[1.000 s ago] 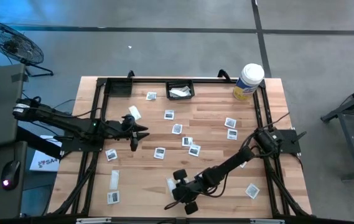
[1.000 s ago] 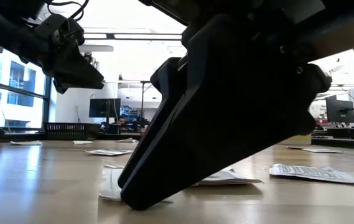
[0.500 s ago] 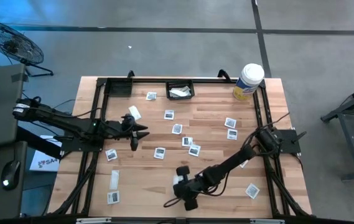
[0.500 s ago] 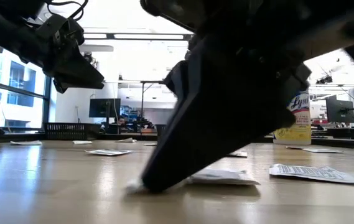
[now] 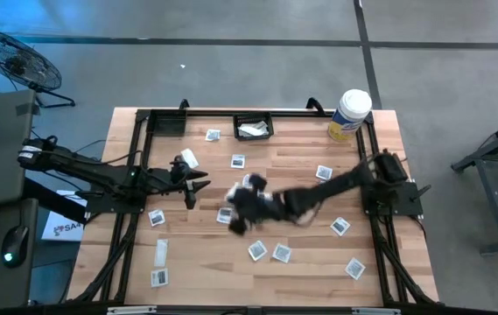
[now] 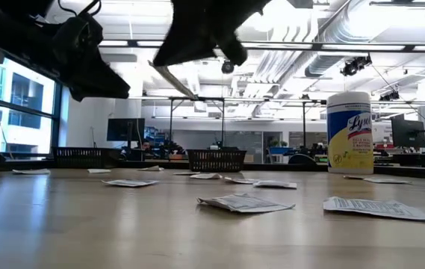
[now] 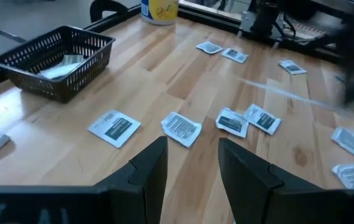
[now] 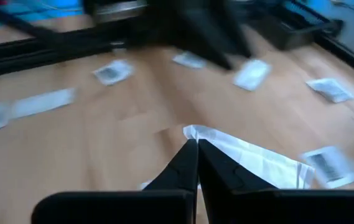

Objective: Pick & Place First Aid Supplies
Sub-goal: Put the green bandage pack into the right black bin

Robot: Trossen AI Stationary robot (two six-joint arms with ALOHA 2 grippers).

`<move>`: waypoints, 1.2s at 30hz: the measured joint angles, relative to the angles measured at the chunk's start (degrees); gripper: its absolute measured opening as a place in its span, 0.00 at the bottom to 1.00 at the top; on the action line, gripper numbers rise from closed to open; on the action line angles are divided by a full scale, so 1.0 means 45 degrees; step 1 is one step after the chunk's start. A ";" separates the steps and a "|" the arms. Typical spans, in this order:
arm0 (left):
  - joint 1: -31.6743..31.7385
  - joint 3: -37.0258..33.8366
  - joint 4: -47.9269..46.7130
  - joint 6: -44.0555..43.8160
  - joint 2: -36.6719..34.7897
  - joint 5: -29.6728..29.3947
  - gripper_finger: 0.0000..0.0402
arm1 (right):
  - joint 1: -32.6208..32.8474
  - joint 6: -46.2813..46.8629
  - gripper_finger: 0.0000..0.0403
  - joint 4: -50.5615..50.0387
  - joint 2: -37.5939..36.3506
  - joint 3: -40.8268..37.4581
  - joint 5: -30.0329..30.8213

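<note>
The first aid supplies are small white packets point(image 5: 238, 161) lying flat all over the wooden table point(image 5: 301, 280). A few lie in the black basket point(image 5: 253, 127) at the far edge. My right gripper point(image 8: 196, 148) hovers over the table's middle point(image 5: 238, 201), shut on a crumpled white packet point(image 8: 251, 158). In the low view it hangs high above the board point(image 6: 201, 30). My left gripper point(image 7: 192, 171) stays at the table's left point(image 5: 192, 188), open and raised, with nothing between its fingers. My right gripper pinches the white packet by one end point(image 8: 192, 132) between its two shut fingertips. The fingers come from the table's right, slanting down. The rest of the packet sticks out beyond the tips, lifted clear of the table.
A large white tub with a yellow label point(image 5: 349, 114) stands at the far right corner. A black frame point(image 5: 143, 140) runs along the table's edges. Loose packets point(image 5: 269, 252) lie near the front, more point(image 5: 158, 262) at the left.
My right gripper has shut on the white packet near the table's front edge. It then rose and swung toward the middle and far side, rolling as it went. The packet has left the table with it. Two packets near the front now show uncovered.
</note>
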 joint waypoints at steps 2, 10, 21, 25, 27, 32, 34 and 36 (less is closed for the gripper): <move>0.0000 0.0132 -0.0304 0.0060 0.0000 0.0003 0.35 | -0.0770 -0.0078 0.00 -0.0031 0.0000 -0.0005 -0.0851; 0.0000 0.1241 -0.4115 -0.0379 -0.0489 0.0010 0.35 | -0.3119 0.0631 0.00 0.0557 0.0004 -0.0021 -0.0107; 0.0000 0.1393 -0.4838 -0.0561 -0.0917 0.0330 0.35 | -0.7741 0.0773 0.00 0.1490 0.0114 -0.0024 -0.2098; 0.0000 0.1393 -0.5587 -0.0615 -0.0920 0.0334 0.35 | -0.8764 0.1102 0.00 0.1509 0.0582 -0.0024 -0.3493; 0.0000 0.1393 -0.5875 -0.0620 -0.0923 0.0335 0.35 | -0.9186 0.1523 0.00 0.1507 0.0960 -0.0024 -0.4499; 0.0000 0.1393 -0.6299 -0.0620 -0.0920 0.0335 0.35 | -0.9752 0.2325 0.00 0.1391 0.1620 -0.0053 -0.5564; 0.0000 0.1393 -0.6300 -0.0622 -0.0920 0.0333 0.35 | -0.9799 0.2351 0.02 0.1277 0.1665 -0.0049 -0.5312; 0.0000 0.1393 -0.6300 -0.0622 -0.0918 0.0333 0.35 | -0.9797 0.2558 0.04 0.0996 0.1755 -0.0034 -0.5160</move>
